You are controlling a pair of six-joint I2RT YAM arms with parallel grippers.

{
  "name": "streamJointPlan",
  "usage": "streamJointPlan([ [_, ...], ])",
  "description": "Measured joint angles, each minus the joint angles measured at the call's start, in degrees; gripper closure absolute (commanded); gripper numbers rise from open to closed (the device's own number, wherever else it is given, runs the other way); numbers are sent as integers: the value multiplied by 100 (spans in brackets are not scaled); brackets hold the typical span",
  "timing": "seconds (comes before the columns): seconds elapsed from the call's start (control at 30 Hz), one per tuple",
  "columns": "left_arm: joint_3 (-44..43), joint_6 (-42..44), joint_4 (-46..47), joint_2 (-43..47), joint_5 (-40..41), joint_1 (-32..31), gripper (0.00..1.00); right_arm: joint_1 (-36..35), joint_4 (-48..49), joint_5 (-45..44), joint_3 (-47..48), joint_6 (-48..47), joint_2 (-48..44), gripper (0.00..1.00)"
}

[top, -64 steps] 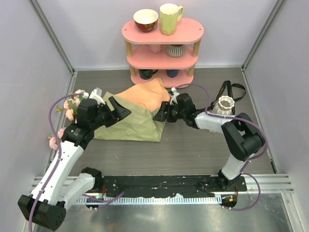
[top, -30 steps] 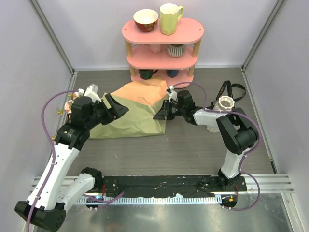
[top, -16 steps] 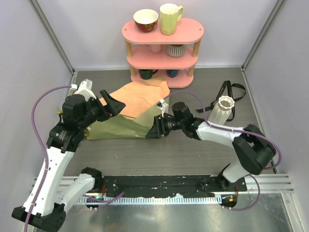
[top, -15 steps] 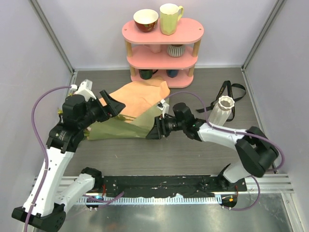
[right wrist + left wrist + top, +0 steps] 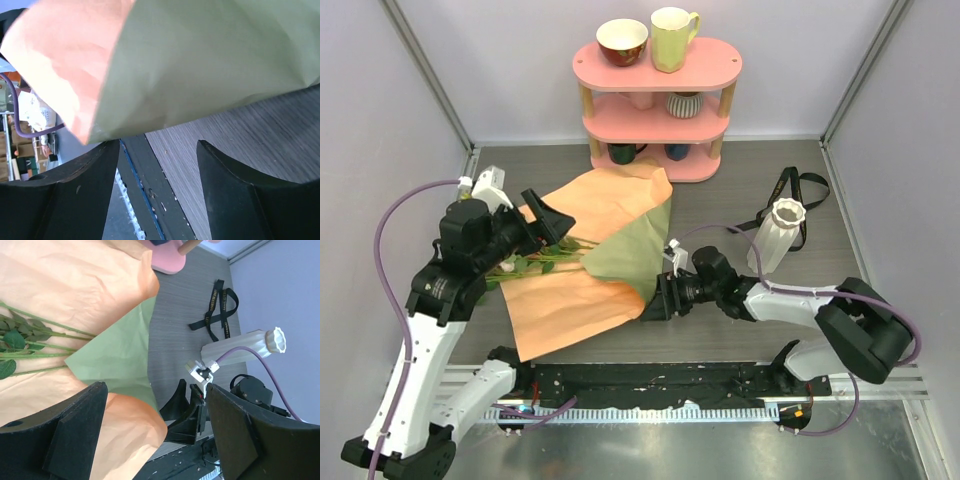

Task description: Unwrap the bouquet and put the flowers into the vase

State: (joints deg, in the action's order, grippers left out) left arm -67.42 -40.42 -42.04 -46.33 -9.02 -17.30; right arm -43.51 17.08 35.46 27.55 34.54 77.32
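Paper open, flowers not yet lifted.

Top view: we see the paper spread orange side up with an olive flap across it. The flowers lie bare under the left gripper, and the vase is well apart.
Left wrist: jaws wide and empty, ribbon near the vase.
Right wrist: here too we see the right gripper apart and empty at the flap's edge.
Next, we judge, a pinch on the stems.

We take this for a robotics lab test cell, not a home. A left arm and a right arm are bolted to a black base rail at the edge of a grey wood-grain table. Plain pale walls in metal frame posts box it in (purple cables loop loose). A pink shelf of cups looks like staged props.
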Motion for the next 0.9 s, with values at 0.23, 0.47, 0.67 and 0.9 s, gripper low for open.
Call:
streamJointPlan([
  [0.23,352,-11,-61,-361,31,0,14,-186,269,-26,-118,273,522,34],
  [0.47,1578,-286,326,-1261,-157,0,14,-210,-625,-466,-127,-52,-289,32],
  [0.67,2568,-719,859,-1392,-157,0,13,-210,-1604,-1071,-70,-492,-1635,31],
  [0.9,3187,-1185,2164,-1698,-450,-81,11,-208,-2363,-2002,201,-719,-2035,31],
])
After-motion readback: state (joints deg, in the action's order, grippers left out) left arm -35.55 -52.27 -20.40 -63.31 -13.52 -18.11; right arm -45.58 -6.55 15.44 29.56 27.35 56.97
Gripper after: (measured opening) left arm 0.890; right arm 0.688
